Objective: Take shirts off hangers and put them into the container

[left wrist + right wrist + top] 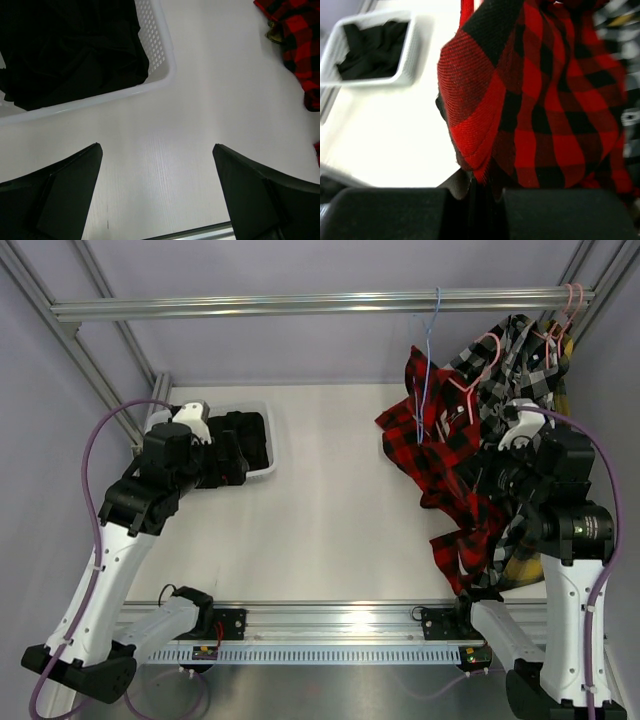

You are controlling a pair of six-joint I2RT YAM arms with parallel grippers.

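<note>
Right fingers pinch a rumpled red-and-black plaid shirt, coarse weave showing.

four shirts, one blue hanger, at least two pink hangers, one white basket

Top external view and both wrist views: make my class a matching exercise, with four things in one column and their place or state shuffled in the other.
1 black shirt
2 red plaid shirt
3 left gripper
4 blue hanger

A hooked on the rail
B lying in the container
C open, above the table
D pinched by the right gripper

Pairs: 1-B, 2-D, 3-C, 4-A.
</note>
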